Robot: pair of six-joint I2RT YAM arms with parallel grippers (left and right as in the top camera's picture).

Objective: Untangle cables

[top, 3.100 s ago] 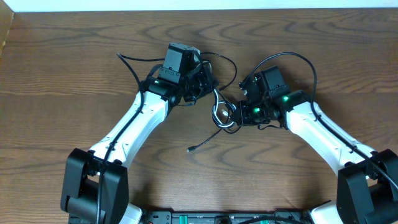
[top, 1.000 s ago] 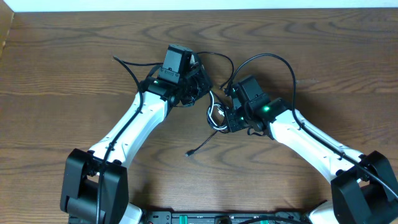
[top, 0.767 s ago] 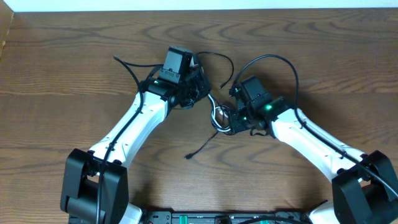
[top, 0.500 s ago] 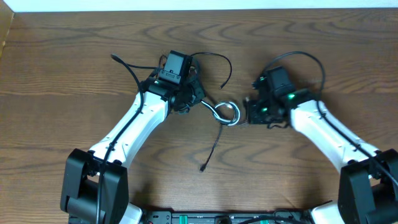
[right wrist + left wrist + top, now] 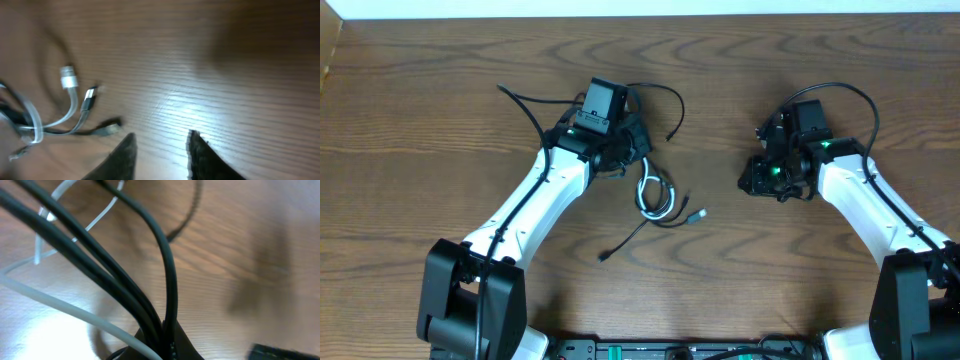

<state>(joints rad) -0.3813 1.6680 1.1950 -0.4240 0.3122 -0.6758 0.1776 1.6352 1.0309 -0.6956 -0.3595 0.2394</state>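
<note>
Several cables [image 5: 656, 197] are no longer held by the right gripper [image 5: 752, 181], which is now drawn well away, jaws parted and empty. They are trailed just below the left gripper [image 5: 628, 152], which is clamped on their strands. Untangling is judged partly done.

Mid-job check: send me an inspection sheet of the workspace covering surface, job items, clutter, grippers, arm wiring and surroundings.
Surface: wooden table, bare brown grain.
Job's things: cables, black cords and one white loop, bunched between the arms; plug ends hang loose above the wood.
Clutter: nothing seen.
Grippers: left gripper shut on the cables; right gripper open, empty, apart from the bundle.
Cables: arm wires loop above each wrist.
Surroundings: pale strip beyond the far edge.
</note>
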